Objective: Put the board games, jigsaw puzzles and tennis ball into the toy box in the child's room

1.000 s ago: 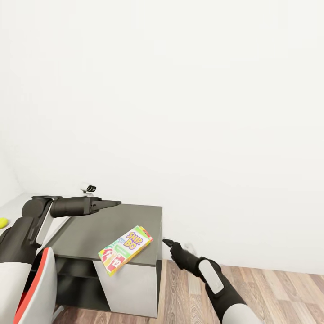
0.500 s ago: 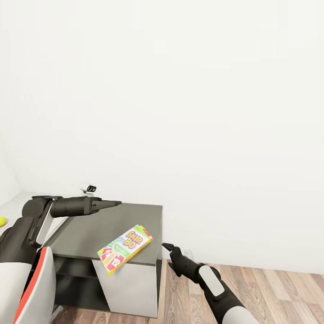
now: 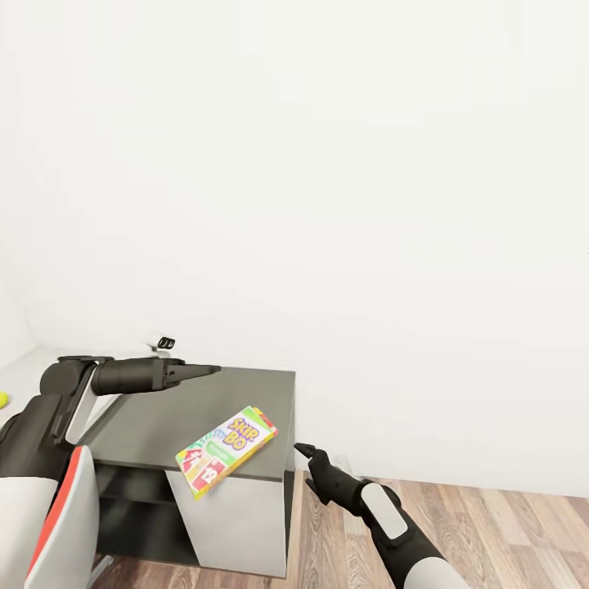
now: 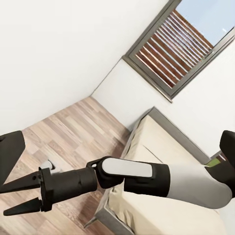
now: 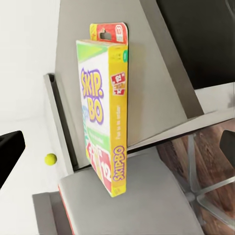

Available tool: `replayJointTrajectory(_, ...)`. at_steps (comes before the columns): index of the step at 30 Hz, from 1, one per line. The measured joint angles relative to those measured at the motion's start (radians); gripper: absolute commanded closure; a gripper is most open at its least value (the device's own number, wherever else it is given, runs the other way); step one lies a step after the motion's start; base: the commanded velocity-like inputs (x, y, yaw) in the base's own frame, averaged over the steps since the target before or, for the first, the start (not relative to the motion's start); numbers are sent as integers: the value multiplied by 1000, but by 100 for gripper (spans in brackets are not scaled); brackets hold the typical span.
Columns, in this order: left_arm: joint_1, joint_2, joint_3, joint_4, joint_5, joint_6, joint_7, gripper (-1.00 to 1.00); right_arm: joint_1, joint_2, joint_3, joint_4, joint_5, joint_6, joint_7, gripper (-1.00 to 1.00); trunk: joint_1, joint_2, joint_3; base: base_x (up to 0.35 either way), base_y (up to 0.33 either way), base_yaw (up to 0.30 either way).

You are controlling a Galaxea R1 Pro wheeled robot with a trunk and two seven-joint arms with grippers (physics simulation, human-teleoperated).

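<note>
A Skip-Bo board game [image 3: 225,451], a flat white, green and yellow box with red marks, lies on the dark grey cabinet top [image 3: 164,413] of the table, its corner hanging over the front edge. In the right wrist view the same board game [image 5: 105,122] is straight ahead between that gripper's spread fingers [image 5: 10,154]. My right gripper [image 3: 304,449] hovers open just right of the cabinet's front corner, apart from the box. Above the back of the cabinet top, my left gripper [image 3: 209,370] is open and holds nothing. The yellow-green tennis ball [image 3: 2,399] rests on the pale desk top at far left.
A chair with a grey seat and red edge [image 3: 61,523] stands at the cabinet's front left. The white wall is close behind the cabinet. Wood-plank floor [image 3: 491,523] lies to the right. The left wrist view looks past my right arm to the bed [image 4: 161,161] and a dark-framed window [image 4: 176,46].
My right arm has dropped a little, so its gripper now sits lower beside the cabinet's front corner. The view has shifted slightly. The left arm and the box are unchanged.
</note>
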Motion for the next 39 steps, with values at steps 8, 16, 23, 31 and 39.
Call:
replayJointTrajectory(8,-1,-5,-6,-6,-1,0,0,-100,0,0,6,0,2,4,0,-100,31,-56,-25,0,0,0)
replayJointTrajectory(16,-10,-205,-53,1,-79,0,41,-100,-1,0,53,-1,0,49,0,-100,61,-112,-50,0,0,0)
replayJointTrajectory(23,-9,-230,-58,-5,-109,0,46,-100,-2,0,55,-1,-1,52,0,-100,69,-126,-57,0,0,0)
replayJointTrajectory(31,-8,-232,-59,-14,-111,0,45,-100,-1,0,55,-1,-1,52,0,-100,69,-126,-57,0,54,0)
replayJointTrajectory(39,-8,-229,-58,-17,-110,0,45,-100,-2,0,55,-1,-2,52,-1,-100,69,-126,-57,0,129,0)
